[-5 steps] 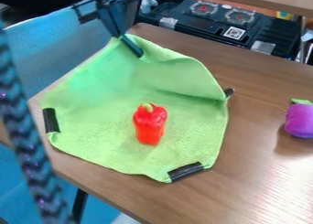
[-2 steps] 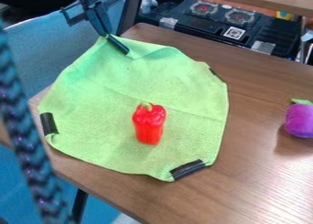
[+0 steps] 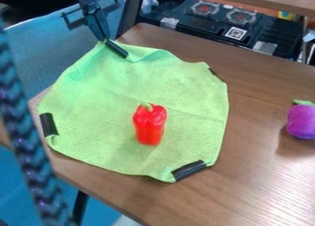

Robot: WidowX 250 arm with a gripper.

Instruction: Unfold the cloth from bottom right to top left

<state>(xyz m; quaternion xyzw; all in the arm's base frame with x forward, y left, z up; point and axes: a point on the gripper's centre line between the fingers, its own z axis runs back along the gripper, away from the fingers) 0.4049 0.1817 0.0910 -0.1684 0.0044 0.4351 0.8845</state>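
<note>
My gripper is at the top left of the camera view, shut on the upper-left corner of the green cloth, at that corner's black clip. The green cloth lies spread over the table, with a faint crease running across its middle. Black tape or clips mark its corners at the left, bottom right and upper right. A red toy pepper rests on the cloth, a little below its middle.
The wooden table has a purple toy with a green top at its right. A black toy stove stands behind the far edge. A dark braided cable hangs in the left foreground.
The gripper has moved left, drawing the cloth's upper corner along. The fold at the upper right has flattened, and the cloth is spread wider. The pepper has barely shifted.
</note>
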